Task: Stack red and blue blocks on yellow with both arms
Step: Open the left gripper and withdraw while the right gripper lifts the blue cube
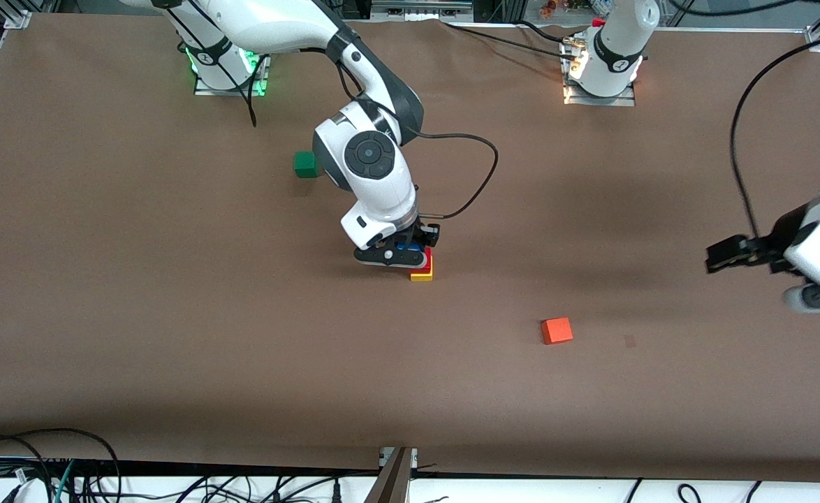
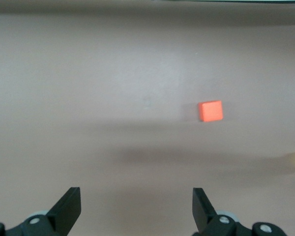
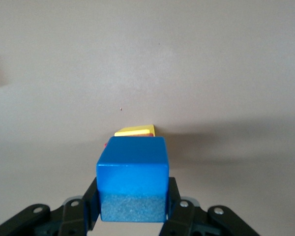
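Note:
My right gripper [image 1: 410, 253] is shut on the blue block [image 1: 404, 246], directly over a two-cube stack in the middle of the table. The red block [image 1: 428, 260] sits on the yellow cube [image 1: 421, 276]. I cannot tell whether the blue block touches the red one. In the right wrist view the blue block [image 3: 132, 172] fills the space between my fingers [image 3: 173, 194]. The yellow cube [image 3: 135, 131] and a sliver of the red block [image 3: 149, 134] peek out past it. My left gripper [image 1: 717, 256] is open and empty, moving above the table at the left arm's end; it also shows in the left wrist view [image 2: 136, 211].
An orange cube [image 1: 557, 330] lies nearer the front camera than the stack, toward the left arm's end; it shows in the left wrist view [image 2: 210, 111]. A green cube [image 1: 304, 164] lies near the right arm's elbow, farther from the camera.

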Robot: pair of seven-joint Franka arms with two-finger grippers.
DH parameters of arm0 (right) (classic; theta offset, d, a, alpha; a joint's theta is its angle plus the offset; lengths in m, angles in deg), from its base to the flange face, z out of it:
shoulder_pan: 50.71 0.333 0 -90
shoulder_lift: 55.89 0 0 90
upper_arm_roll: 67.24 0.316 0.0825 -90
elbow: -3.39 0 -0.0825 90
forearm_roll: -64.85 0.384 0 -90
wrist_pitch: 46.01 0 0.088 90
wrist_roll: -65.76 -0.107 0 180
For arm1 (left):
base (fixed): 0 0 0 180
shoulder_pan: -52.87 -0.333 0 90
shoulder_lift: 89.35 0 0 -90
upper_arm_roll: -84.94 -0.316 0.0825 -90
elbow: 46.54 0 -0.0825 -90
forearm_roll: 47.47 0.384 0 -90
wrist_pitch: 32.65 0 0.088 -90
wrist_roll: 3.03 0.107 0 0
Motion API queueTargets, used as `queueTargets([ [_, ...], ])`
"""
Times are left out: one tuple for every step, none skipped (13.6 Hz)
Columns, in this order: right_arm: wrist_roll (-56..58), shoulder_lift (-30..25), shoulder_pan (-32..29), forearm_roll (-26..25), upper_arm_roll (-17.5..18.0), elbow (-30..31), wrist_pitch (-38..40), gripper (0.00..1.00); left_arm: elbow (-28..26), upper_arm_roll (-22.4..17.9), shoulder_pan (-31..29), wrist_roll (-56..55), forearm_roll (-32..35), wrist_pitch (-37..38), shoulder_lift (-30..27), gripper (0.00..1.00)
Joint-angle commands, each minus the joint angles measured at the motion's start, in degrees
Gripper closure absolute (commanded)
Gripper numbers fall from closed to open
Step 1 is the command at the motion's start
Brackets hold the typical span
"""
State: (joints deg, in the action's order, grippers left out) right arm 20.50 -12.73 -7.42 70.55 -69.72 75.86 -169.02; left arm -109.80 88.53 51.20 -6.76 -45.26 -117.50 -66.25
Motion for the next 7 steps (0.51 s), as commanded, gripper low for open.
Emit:
queueTargets([
  [-1.49,2.71,1.8,-1.56,-0.86,-4.17,0.22,0.53,-13.36,0.46,-3.86,3.01,-0.28,-1.28,-8.94,0.0],
  [-2.63,3.33,1.98,-2.26,-0.86,-4.7,0.22,0.52,-14.77,0.46,-4.04,3.8,-0.97,-1.28,-9.64,0.0],
  [-2.99,3.85,2.24,-3.05,-0.77,-5.14,0.22,0.52,-15.31,0.46,-3.87,3.73,-1.33,-1.28,-10.17,0.0],
  [-3.69,4.12,2.42,-3.23,-0.77,-5.14,0.05,0.51,-15.92,0.46,-3.87,3.73,-1.33,-1.46,-10.27,0.0],
  [-4.04,4.3,2.68,-3.23,-0.86,-5.23,-0.22,0.49,-15.93,0.46,-4.04,3.81,-1.33,-1.28,-10.01,0.0],
  [-4.05,4.39,2.68,-3.23,-0.77,-5.23,-0.22,0.49,-15.32,0.46,-4.57,3.99,-1.42,-1.28,-9.22,0.0],
  [-4.05,4.39,2.68,-3.23,-0.77,-5.23,-0.04,0.48,-15.14,0.54,-5.18,3.99,-1.51,-1.28,-8.6,0.0],
])
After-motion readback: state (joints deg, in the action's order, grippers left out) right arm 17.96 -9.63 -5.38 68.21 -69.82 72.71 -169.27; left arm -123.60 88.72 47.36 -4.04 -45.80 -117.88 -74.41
